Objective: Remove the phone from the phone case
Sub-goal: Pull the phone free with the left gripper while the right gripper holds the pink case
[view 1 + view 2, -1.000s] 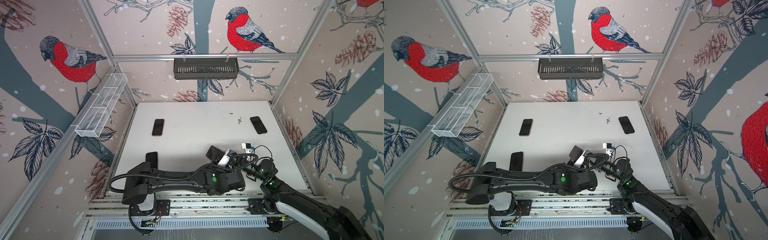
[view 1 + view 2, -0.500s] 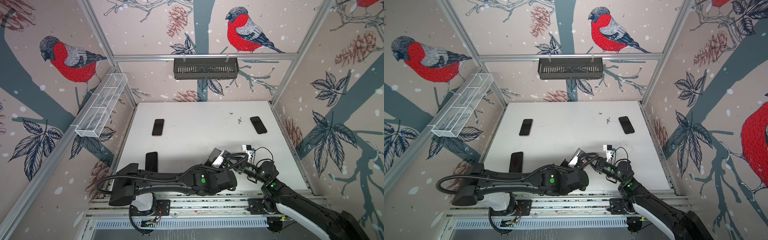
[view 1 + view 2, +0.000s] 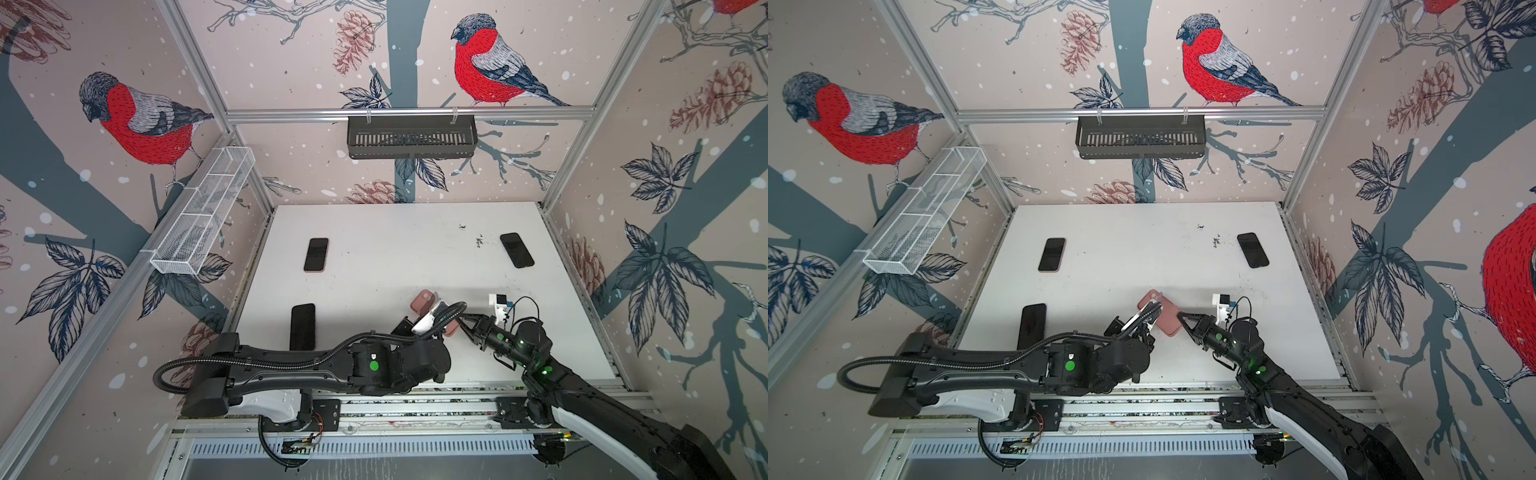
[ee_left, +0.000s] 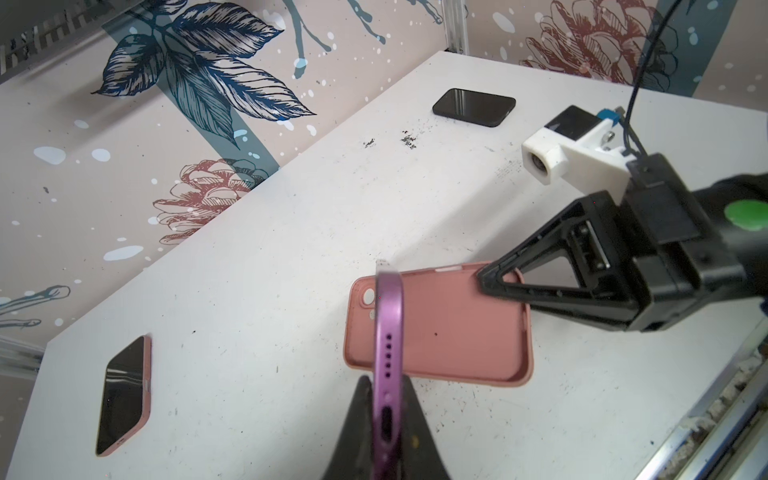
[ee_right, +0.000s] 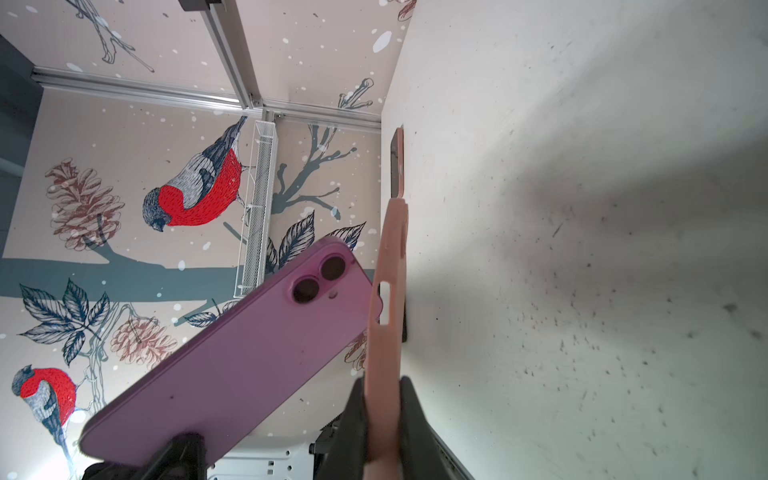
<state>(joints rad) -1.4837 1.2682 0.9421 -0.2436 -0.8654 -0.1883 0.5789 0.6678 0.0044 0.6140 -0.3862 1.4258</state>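
Since the purple phone [image 5: 232,365] is already clear of the pink phone case [image 4: 449,328], the separation itself looks done. The left fingers [image 4: 355,424] pinch the phone's bottom edge, holding it raised and on edge. The right fingers [image 5: 413,424] clamp the case's rim near the front edge of the worktop [image 3: 395,249], right of centre. The next move, I judge, is to lay each down apart. The worktop's middle is bare; three other phones [image 3: 316,254] lie toward its left edge and far right corner.

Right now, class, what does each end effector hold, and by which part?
Left end effector: purple phone, by its port end. Right end effector: pink case, by its rim.
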